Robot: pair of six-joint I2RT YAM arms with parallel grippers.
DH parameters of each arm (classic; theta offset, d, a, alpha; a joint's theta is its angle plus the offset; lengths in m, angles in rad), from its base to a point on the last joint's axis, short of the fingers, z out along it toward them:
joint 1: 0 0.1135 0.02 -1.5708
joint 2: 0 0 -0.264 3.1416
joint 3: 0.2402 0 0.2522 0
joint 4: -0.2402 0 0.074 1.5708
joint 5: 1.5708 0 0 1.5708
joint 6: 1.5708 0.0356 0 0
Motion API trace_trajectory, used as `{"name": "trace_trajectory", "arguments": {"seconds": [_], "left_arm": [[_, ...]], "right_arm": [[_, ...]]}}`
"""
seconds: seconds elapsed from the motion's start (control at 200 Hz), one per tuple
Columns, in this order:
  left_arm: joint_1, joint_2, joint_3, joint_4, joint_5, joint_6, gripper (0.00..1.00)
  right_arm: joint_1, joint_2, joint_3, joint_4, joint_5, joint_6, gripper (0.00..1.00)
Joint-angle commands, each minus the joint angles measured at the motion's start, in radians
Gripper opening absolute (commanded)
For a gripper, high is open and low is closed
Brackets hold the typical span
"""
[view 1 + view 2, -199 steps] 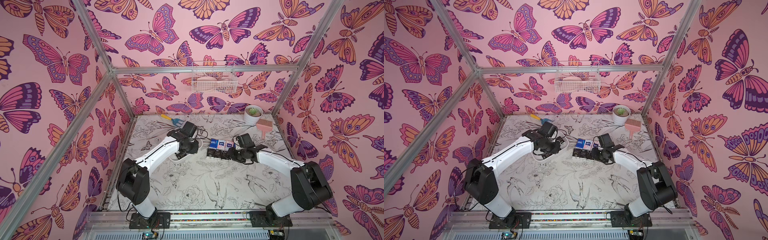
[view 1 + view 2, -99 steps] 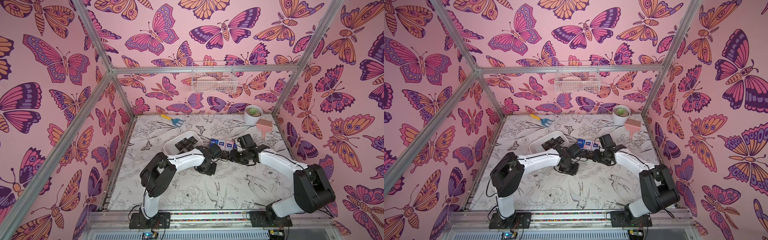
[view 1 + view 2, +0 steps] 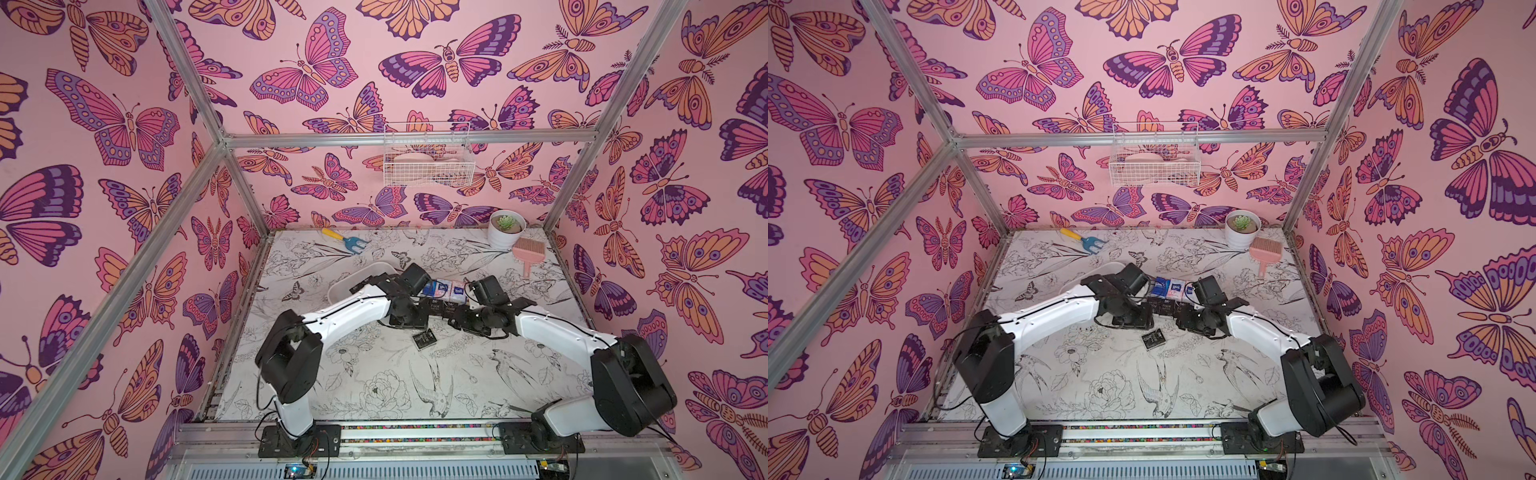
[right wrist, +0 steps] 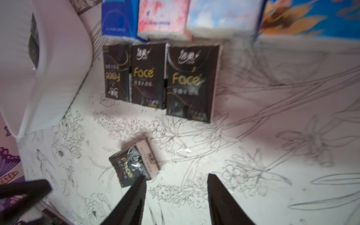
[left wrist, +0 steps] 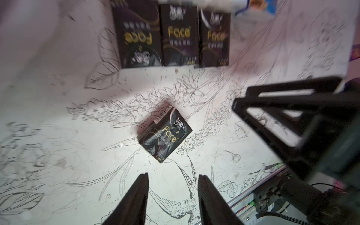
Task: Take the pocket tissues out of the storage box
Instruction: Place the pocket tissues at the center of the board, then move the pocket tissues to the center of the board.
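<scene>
In both top views, the storage box is sitting at about 10 o'clock from the middle of the table. It is a shallow white tray with rounded corners, mostly hidden under the left arm. In the right wrist view a dark sliver is showing over its rim, too blurred to name.

The left gripper is hovering at 9 o'clock of the packets. Its fingers are standing apart, released, with only bare table between them.

The pocket tissues are lying outside the box, flat on the table, in two neat rows at about 12 o'clock from the middle.
- **Far row:** the coloured packets are lying side by side: one deep blue, one pink and white, one pale sky-blue, and one blue with orange.
- **Near row:** at 6 o'clock of them, touching or nearly so, three black packets are lying edge to edge. Each is carrying "Face" in gold with a pale script mark, and one is turned the opposite way round.
- **Apart from the rows:** at 6 o'clock of those, the loose packet is lying tilted, black and glossy, with a pale barcode strip at one end.

The right gripper is hovering at 3 o'clock of the black row, its fingers spread and grasping nothing. In its wrist view one fingertip is overlapping the loose packet's corner, and I cannot tell whether they are touching.
</scene>
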Motion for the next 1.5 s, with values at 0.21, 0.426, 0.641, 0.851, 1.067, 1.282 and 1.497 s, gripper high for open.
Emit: {"name": "trace_trajectory", "arguments": {"seconds": [0.21,0.426,0.641,0.851,1.067,1.282,1.497], "left_arm": [[0.185,-0.146,-0.089,-0.016,-0.025,0.050,0.48],[0.207,-0.176,-0.110,-0.015,-0.033,0.059,0.48],[0.224,-0.193,-0.123,-0.017,-0.039,0.066,0.48],[0.230,-0.194,-0.113,-0.016,-0.046,0.068,0.48],[0.233,-0.188,-0.106,-0.016,-0.048,0.070,0.48],[0.247,-0.205,-0.106,-0.017,-0.056,0.078,0.49],[0.253,-0.211,-0.105,-0.017,-0.059,0.079,0.49]], "right_arm": [[0.198,0.034,-0.057,0.290,0.055,0.374,0.56],[0.244,0.114,-0.045,0.334,0.053,0.427,0.57],[0.258,0.086,-0.051,0.296,0.066,0.415,0.57],[0.275,0.024,-0.059,0.229,0.082,0.397,0.57],[0.299,0.035,-0.078,0.212,0.077,0.412,0.57],[0.321,0.061,-0.095,0.237,0.075,0.442,0.57],[0.323,0.089,-0.092,0.248,0.087,0.445,0.57]]}}
